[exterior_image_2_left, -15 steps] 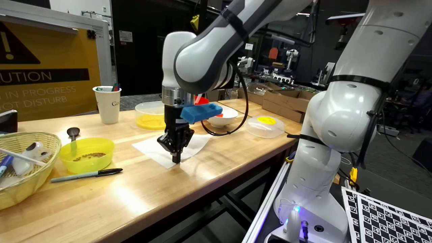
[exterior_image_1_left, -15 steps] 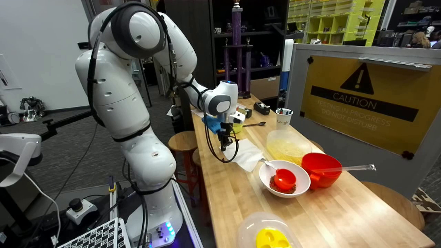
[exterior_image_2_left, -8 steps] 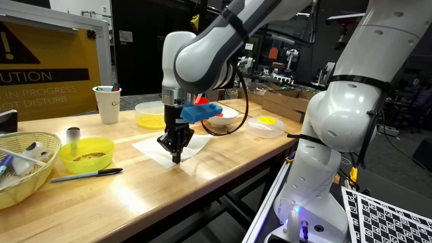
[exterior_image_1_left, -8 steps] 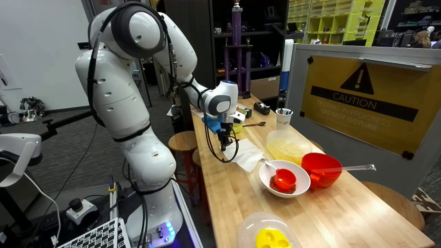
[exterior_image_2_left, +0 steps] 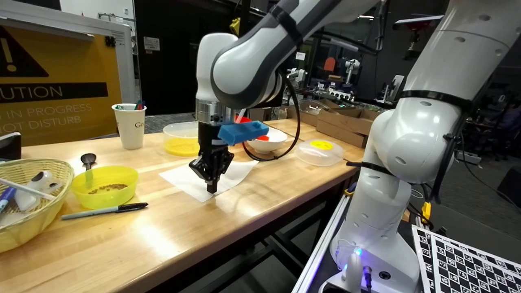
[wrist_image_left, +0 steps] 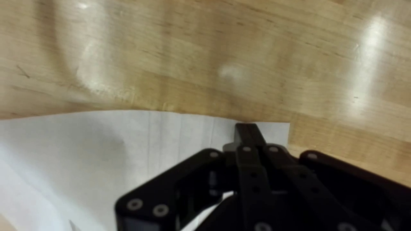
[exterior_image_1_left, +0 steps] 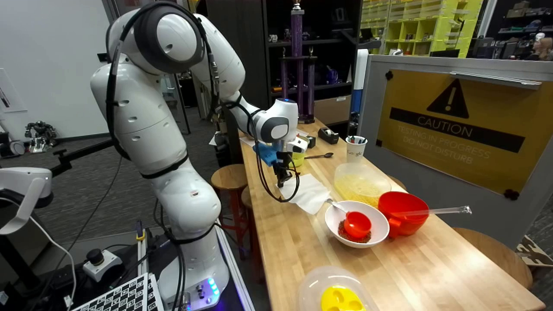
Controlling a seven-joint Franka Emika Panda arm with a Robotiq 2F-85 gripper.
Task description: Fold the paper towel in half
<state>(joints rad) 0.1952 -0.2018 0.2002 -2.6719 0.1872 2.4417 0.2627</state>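
The white paper towel (exterior_image_1_left: 312, 194) lies on the wooden table, and it also shows in an exterior view (exterior_image_2_left: 185, 181). My gripper (exterior_image_1_left: 281, 184) points straight down at the towel's near edge, close to one corner, and shows in an exterior view (exterior_image_2_left: 211, 189). In the wrist view, the fingertips (wrist_image_left: 246, 125) are closed together on the towel's edge (wrist_image_left: 141, 144), a short way from its corner. The pinched edge looks slightly raised; the rest lies mostly flat with faint creases. The part of the towel under the gripper is hidden.
A white bowl (exterior_image_1_left: 335, 231) with red contents and a scoop stands close to the towel's far corner. A clear container (exterior_image_1_left: 376, 185) with yellow contents and a red measuring cup (exterior_image_1_left: 399, 203) stand beyond. A yellow bowl (exterior_image_2_left: 122, 195), a marker (exterior_image_2_left: 101, 212) and a basket (exterior_image_2_left: 49, 207) are on the opposite side.
My gripper has risen slightly in the last half second. The towel's near edge and corners have shifted slightly with it. Before that, the arm looked still.
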